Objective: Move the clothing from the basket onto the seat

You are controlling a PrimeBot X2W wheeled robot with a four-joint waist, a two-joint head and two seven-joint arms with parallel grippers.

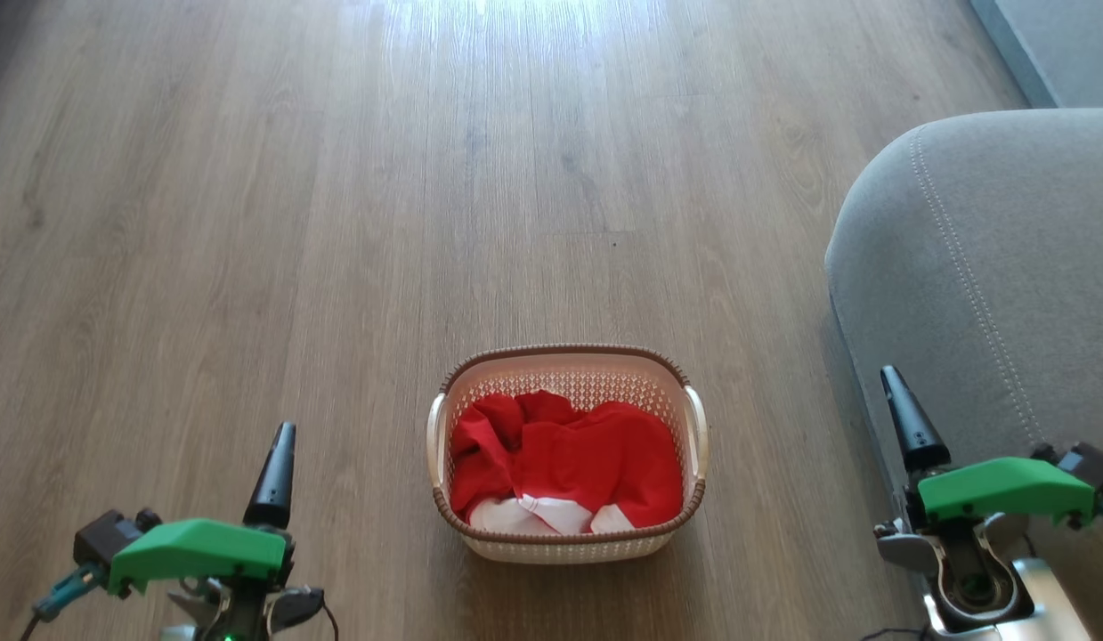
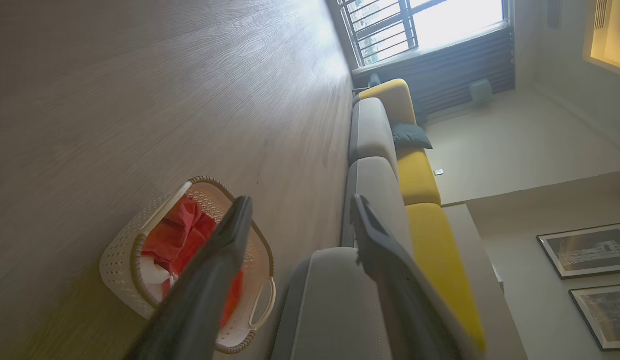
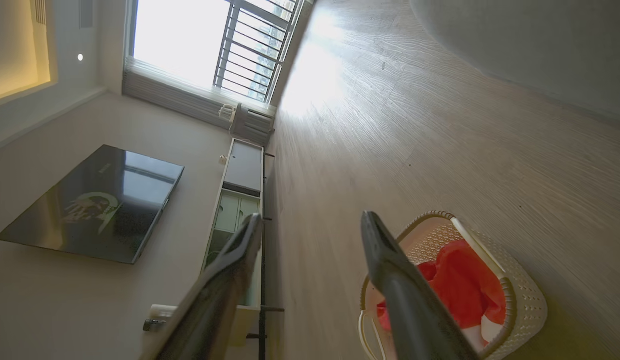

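Head view puts the red clothing point(image 1: 569, 458) heaped in the basket point(image 1: 564, 350) on the floor, ahead of and between both arms, its long side running across. The left fingers point(image 1: 273, 481) and right fingers point(image 1: 912, 427) point forward, spread wide, holding nothing. The seat point(image 1: 987, 267) lies just beside the right fingers, so that arm looks better placed.

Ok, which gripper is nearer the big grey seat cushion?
The right gripper: it sits beside the light grey fabric seat cushion, while the left gripper is on the far side of the cream plastic basket, over wooden floor.
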